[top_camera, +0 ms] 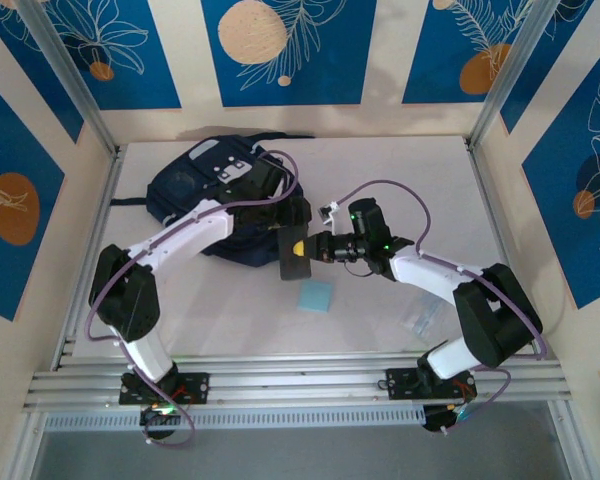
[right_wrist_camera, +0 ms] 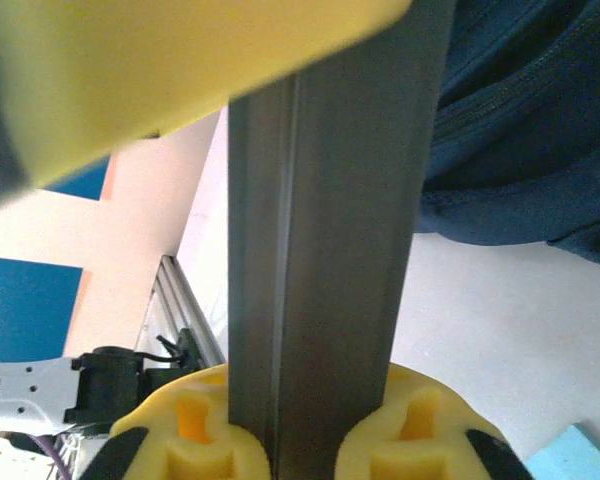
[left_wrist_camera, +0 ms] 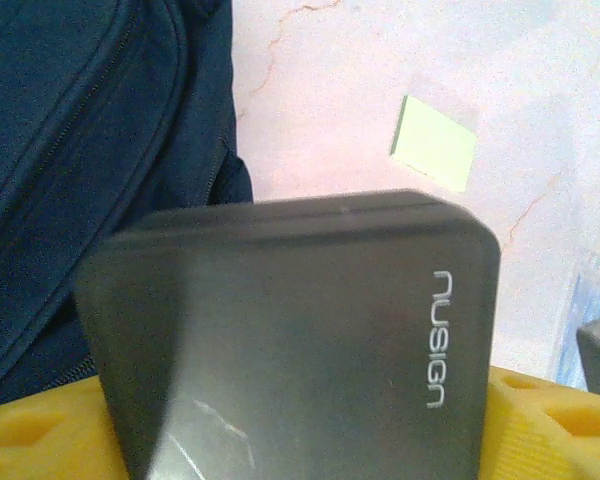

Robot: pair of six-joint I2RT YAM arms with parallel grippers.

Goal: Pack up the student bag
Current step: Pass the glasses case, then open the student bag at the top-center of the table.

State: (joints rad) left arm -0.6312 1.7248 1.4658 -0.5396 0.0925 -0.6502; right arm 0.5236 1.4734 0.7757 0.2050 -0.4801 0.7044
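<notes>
I am holding a dark grey case (right_wrist_camera: 320, 250) on edge just beside the student bag (top_camera: 195, 185), which is lying on the table (top_camera: 410, 200) with my left forearm reaching across its near side. My right gripper (right_wrist_camera: 310, 440) is clamping the case across its thin side, with a yellow finger (right_wrist_camera: 180, 435) pressing on each face. That is keeping the slab upright rather than flat, which I judge suits sliding it edgewise into the bag. My left gripper (left_wrist_camera: 290, 445) is sitting at the case's broad, lettered face, with yellow pads showing past both lower corners. I cannot tell whether those jaws are gripping or letting go. Both grippers are meeting at the bag's near-right side, probably so that one is steadying the case while the other is carrying it. A light blue pad (top_camera: 316, 296) is lying nearer to me than the bag, untouched.
</notes>
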